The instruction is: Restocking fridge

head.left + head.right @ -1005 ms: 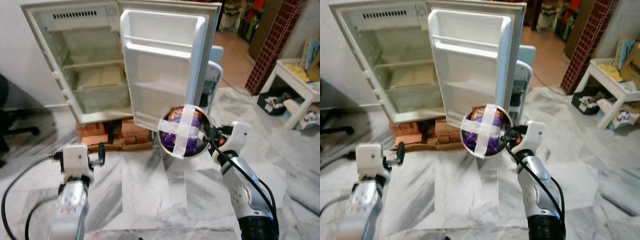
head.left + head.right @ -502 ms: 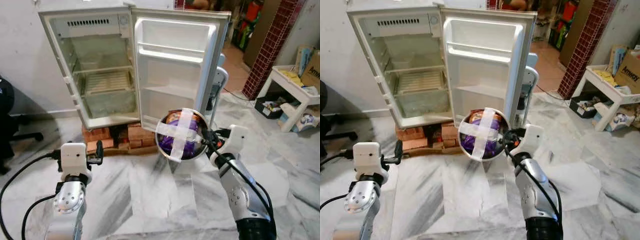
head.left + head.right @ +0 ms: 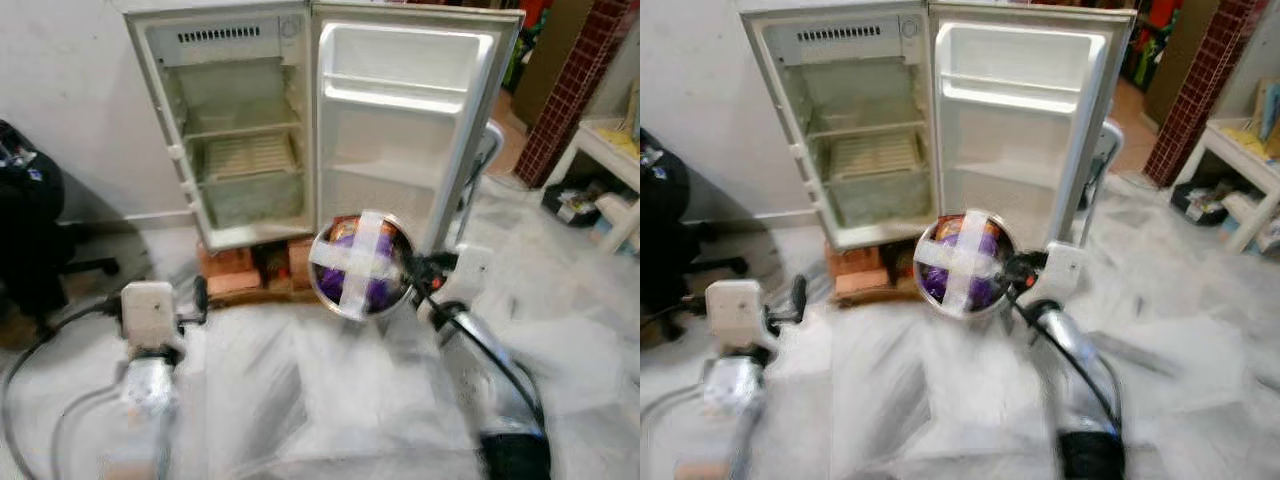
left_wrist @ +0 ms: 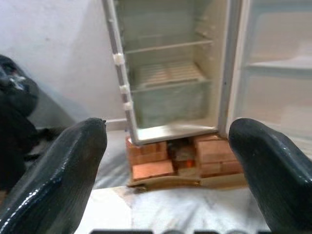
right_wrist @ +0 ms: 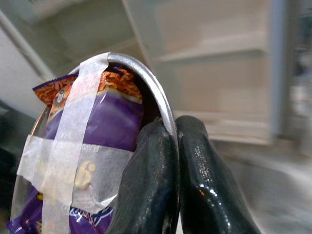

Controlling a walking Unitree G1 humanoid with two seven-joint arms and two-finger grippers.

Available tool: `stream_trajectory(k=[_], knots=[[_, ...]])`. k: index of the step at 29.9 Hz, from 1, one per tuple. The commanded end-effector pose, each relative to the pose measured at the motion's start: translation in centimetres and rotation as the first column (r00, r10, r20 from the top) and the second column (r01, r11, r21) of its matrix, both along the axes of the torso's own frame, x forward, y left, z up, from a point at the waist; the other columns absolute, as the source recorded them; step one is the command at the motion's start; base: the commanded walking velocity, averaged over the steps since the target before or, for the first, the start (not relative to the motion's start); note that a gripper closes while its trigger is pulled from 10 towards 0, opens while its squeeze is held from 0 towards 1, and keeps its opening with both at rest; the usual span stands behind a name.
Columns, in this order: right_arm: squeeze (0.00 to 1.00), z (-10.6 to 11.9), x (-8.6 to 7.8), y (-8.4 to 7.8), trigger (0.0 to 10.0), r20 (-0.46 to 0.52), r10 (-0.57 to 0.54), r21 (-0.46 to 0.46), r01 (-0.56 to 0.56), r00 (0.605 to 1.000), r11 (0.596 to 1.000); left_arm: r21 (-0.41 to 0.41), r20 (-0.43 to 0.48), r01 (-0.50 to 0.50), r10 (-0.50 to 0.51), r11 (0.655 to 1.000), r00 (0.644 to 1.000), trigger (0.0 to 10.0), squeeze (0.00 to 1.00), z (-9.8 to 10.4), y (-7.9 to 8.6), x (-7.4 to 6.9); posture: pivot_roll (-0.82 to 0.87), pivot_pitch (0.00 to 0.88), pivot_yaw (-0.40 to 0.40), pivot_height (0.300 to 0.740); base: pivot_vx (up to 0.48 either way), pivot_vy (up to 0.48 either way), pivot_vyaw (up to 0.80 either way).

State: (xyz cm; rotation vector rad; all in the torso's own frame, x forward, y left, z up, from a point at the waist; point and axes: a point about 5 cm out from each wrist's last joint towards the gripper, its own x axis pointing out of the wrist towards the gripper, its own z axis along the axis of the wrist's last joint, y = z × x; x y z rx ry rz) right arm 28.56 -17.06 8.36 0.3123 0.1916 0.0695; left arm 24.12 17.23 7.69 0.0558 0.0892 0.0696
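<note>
Before the open fridge, the right gripper pinches the rim of a steel bowl, fingers closed tight on it. Tape crossed over the purple packet likely keeps it inside. Left gripper hangs wide open, empty, ready to assist.

A "6" shows on the purple packet.

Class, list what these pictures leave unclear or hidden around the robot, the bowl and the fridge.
- Purple packet label: crossed tape covers it, right wrist view.
- Bowl bottom: hidden by the packet.
- Under the fridge: bricks blurred, count unclear.
- Right gripper arm and floor: motion-blurred, eye views.
- Black object: cut by the edge.
</note>
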Motion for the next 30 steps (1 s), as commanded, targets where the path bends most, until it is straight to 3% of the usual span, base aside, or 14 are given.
stream_trajectory(k=[1, 7, 26, 30], knots=[[0.0, 1.13, 0.44, 1.21, 10.0, 0.043, 0.048, 0.055, -0.05, 0.998, 0.997, 0.028, 0.007, -0.023, 0.022, 0.999, 1.0, 10.0, 0.0, 0.26, 0.91, 0.01, 0.1, 0.0, -0.011, 0.74, 0.0, 0.48, 0.0], [0.0, 1.75, 0.63, 1.27, 10.0, 0.068, 0.047, 0.084, -0.052, 0.997, 0.995, 0.027, 0.013, -0.023, 0.022, 0.999, 1.0, 10.0, 0.0, 0.33, 0.78, -0.2, 0.1, 0.0, -0.012, 0.74, 0.0, 0.44, 0.0], [0.0, 2.06, 0.41, 1.59, 10.0, 0.103, 0.084, 0.117, -0.096, 0.991, 0.989, 0.034, 0.049, 0.018, -0.019, 0.999, 0.999, 10.0, 0.0, 0.66, 0.77, -0.12, 0.09, 0.0, -0.004, 0.74, 0.0, 0.0, 0.0], [0.0, 2.0, 0.4, 1.82, 10.0, 0.101, 0.094, 0.104, -0.105, 0.99, 0.989, 0.032, 0.05, 0.025, -0.026, 0.999, 0.998, 10.0, 0.0, 0.67, 0.79, -0.11, 0.1, 0.0, -0.006, 0.74, 0.313, 0.0, 0.64]])
